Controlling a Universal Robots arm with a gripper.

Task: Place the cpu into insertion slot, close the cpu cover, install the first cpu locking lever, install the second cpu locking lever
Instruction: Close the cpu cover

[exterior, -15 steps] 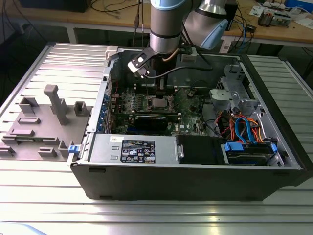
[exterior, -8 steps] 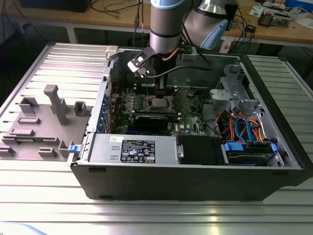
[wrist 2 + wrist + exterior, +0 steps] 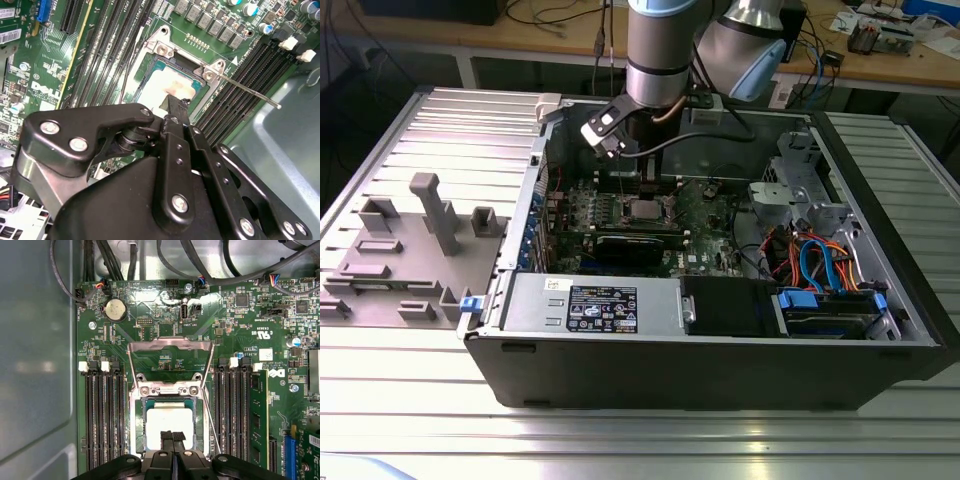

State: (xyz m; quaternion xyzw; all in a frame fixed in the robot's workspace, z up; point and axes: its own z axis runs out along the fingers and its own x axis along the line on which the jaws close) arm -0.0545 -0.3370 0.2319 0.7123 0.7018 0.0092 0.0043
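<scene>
The cpu (image 3: 169,421), a square chip with a silver-grey top, lies flat inside the insertion slot (image 3: 169,390) on the green board; it also shows in the second wrist view (image 3: 167,82) and in the exterior view (image 3: 648,211). The cpu cover (image 3: 170,344) stands raised on its hinge at the socket's far side, and the board shows through its cut-out. My gripper (image 3: 172,436) is shut with nothing between its fingers, its tips just over the chip's near edge (image 3: 175,105). A thin locking lever (image 3: 250,90) sticks out free beside the socket.
Black memory slots (image 3: 100,420) flank the socket on both sides. Cables (image 3: 190,260) run along the case wall beyond the board. In the exterior view the arm (image 3: 660,50) reaches into the open computer case (image 3: 720,360), with drive bays and cables (image 3: 810,270) to the exterior view's right.
</scene>
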